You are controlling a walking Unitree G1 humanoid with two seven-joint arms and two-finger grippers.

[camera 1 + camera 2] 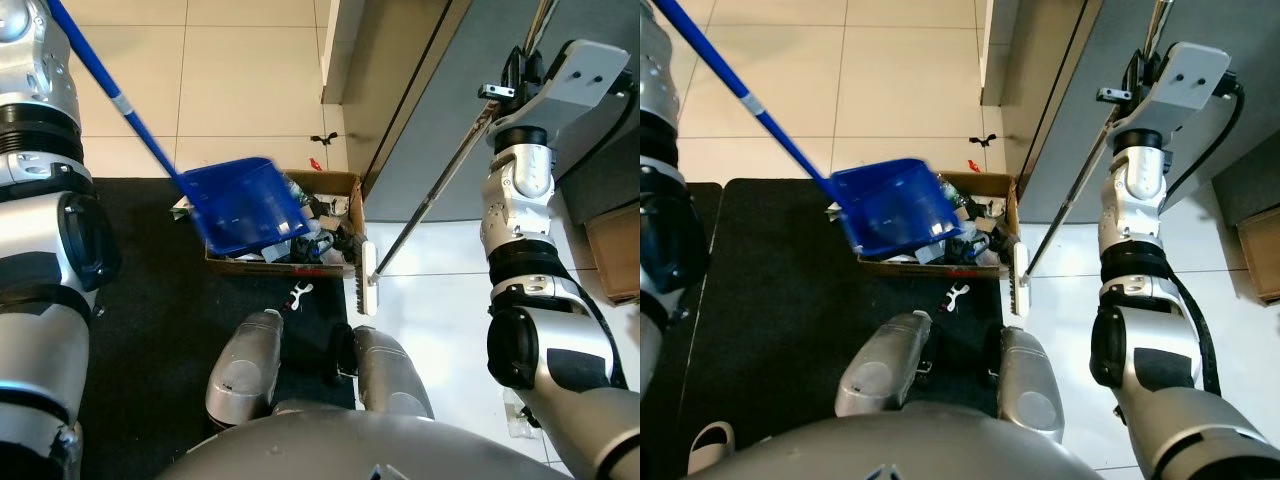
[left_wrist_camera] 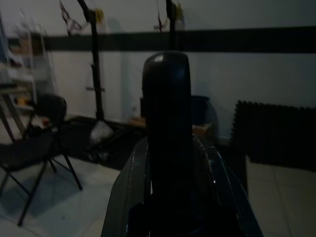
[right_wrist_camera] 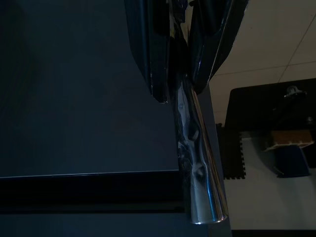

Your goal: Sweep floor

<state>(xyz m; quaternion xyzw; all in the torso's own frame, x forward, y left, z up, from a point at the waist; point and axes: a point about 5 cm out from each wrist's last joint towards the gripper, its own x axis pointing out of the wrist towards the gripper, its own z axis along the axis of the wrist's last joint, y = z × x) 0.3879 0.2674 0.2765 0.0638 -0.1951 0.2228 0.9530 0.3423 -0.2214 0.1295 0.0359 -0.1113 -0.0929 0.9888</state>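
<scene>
A blue dustpan [image 1: 245, 203] on a long blue handle [image 1: 120, 105] hangs tilted over a cardboard box [image 1: 340, 185] full of rubbish. The handle rises past my left arm. In the left wrist view my left gripper's two fingers stand either side of the handle, and the handle's dark rounded end shows between them. My right gripper [image 3: 178, 94] is shut on the broom's shiny metal pole [image 3: 195, 163]. The pole [image 1: 435, 195] slants down to the white broom head [image 1: 367, 280], which rests by the box's near right corner.
The box stands at the far edge of a black mat [image 1: 150, 320], with pale tiles [image 1: 240, 70] beyond. A grey cabinet [image 1: 440, 90] rises at right. Small white scrap [image 1: 298, 294] lies on the mat, red and black bits [image 1: 314, 163] on the tiles. A slipper [image 1: 710, 440] is near left.
</scene>
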